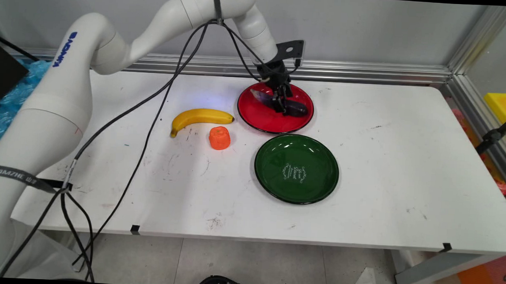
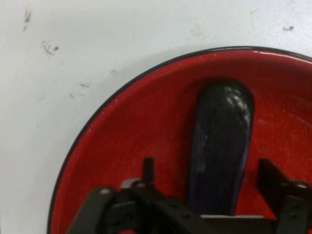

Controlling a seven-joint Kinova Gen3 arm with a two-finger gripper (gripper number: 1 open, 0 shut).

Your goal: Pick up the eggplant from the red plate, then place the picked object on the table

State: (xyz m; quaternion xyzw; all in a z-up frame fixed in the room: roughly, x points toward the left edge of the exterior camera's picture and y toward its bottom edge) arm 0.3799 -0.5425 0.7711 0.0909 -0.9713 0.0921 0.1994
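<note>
In the main view, the black two-finger gripper (image 1: 283, 104) is seen lowered onto the round red plate (image 1: 262, 117) at the far middle of the white bench (image 1: 388, 165), directly over the long dark purple eggplant (image 1: 299, 109) that lies across that plate. The middle of the eggplant is hidden behind the gripper, and only its pale stalk end to the left and its rounded dark end to the right are shown. From this view the spread of the fingers is hard to make out. A round dark green plate with a small white print at its centre (image 1: 296, 168) is set just in front of the red one, close to it but apart. A yellow banana (image 1: 199, 117) lies to the left of the red plate, and a small orange ridged object (image 1: 219, 137), whose kind cannot be told, stands just in front of the banana. In the hand view, the fingers (image 2: 271, 176) are seen partly open, one on each side of the eggplant (image 2: 222, 141), with red plate (image 2: 136, 136) showing between each finger and the eggplant's skin. The eggplant's near end is covered by the gripper (image 2: 209, 178) linkage, and the plate is cut off at the right and bottom edges.
</note>
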